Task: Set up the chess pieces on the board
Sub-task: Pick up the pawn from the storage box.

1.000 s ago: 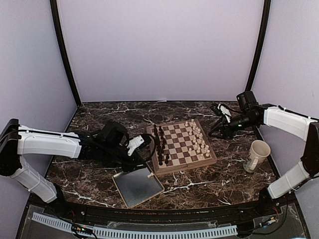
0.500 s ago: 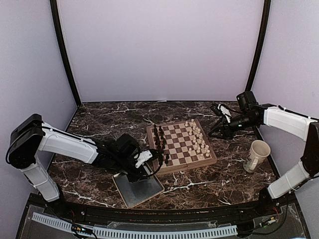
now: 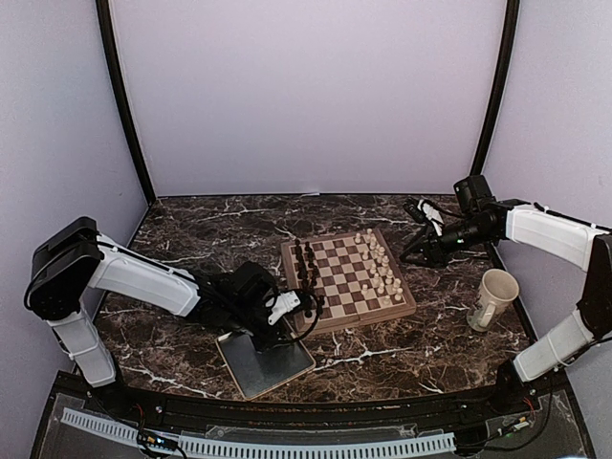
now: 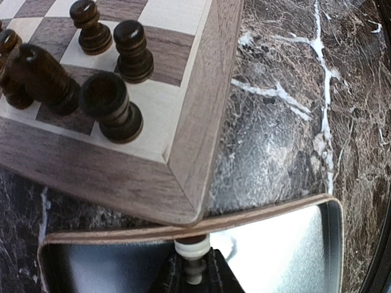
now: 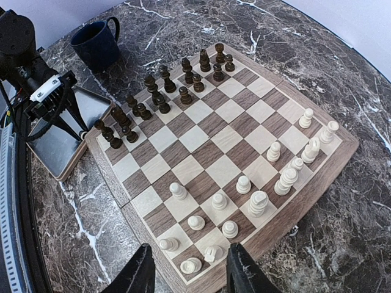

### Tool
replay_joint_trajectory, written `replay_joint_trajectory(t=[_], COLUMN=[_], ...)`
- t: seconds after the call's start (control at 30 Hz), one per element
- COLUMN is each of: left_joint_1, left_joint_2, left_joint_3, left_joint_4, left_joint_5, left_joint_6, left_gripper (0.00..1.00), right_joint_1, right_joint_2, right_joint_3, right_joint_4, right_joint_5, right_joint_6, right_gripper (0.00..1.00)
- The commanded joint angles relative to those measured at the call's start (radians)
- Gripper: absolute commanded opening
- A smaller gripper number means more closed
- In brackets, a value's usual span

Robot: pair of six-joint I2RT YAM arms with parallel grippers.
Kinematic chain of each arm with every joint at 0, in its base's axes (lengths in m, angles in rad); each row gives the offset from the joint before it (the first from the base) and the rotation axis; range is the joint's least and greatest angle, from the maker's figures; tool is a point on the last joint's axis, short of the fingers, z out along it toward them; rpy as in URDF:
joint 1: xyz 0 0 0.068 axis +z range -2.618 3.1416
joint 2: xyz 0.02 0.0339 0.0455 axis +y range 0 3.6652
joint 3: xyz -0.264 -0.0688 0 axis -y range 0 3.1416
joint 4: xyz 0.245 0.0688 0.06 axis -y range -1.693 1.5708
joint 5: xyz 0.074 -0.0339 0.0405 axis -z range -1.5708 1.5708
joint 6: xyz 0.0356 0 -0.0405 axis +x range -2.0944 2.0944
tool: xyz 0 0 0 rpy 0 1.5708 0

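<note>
One cream chess piece [image 4: 193, 251] lies on its side in the tray's far corner, its base against the rim beside the board's near-left corner. My left gripper [image 4: 194, 271] is shut on its stem, a black finger on each side. In the top view the left gripper [image 3: 289, 327] sits low over that tray corner. The board [image 3: 356, 319] carries cream pieces [image 3: 379, 270] on its right side and dark pieces [image 3: 306, 270] on its left. Two cream pieces [image 5: 201, 264] stand upright at the near corner in the right wrist view. My right gripper [image 5: 190, 256] hangs open above the board's right edge, holding nothing.
The grey metal tray [image 3: 251, 368] lies at the board's front left, touching its corner. A cream mug [image 3: 495, 297] stands right of the board. In the right wrist view a dark blue mug [image 5: 96, 44] stands beyond the tray [image 5: 52, 149].
My left arm has swung right and down to the tray's far corner, and its jaws have closed in on the cream piece there. The right arm has stayed put.
</note>
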Motion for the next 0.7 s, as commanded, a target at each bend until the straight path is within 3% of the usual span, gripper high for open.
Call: replay_joint_trajectory(t=[0.0, 0.23, 0.37, 0.5, 0.67], left_joint_1=[-0.01, -0.011, -0.003, 0.049, 0.136], left_joint_2=[0.028, -0.023, -0.056, -0.068, -0.09], left_joint_3=[0.033, 0.096, 0.165, 0.222, 0.257], left_joint_4=[-0.021, -0.2, -0.33, -0.424, -0.408], left_joint_5=[-0.006, -0.002, 0.064, 0.242, 0.521], left_joint_6=[0.018, 0.041, 0.048, 0.012, -0.071], left_gripper=[0.15, 0.06, 0.05, 0.05, 0.05], right_joint_1=[0.0, 0.008, 0.086, 0.225, 0.415], right_joint_2=[0.005, 0.001, -0.01, -0.016, 0.011], right_joint_3=[0.02, 0.062, 0.125, 0.183, 0.232], right_joint_4=[0.0, -0.059, -0.155, -0.223, -0.274], right_joint_5=[-0.02, -0.067, -0.057, 0.02, 0.162], right_joint_6=[-0.009, -0.056, -0.142, -0.214, -0.266], right_gripper=[0.41, 0.39, 0.39, 0.4, 0.4])
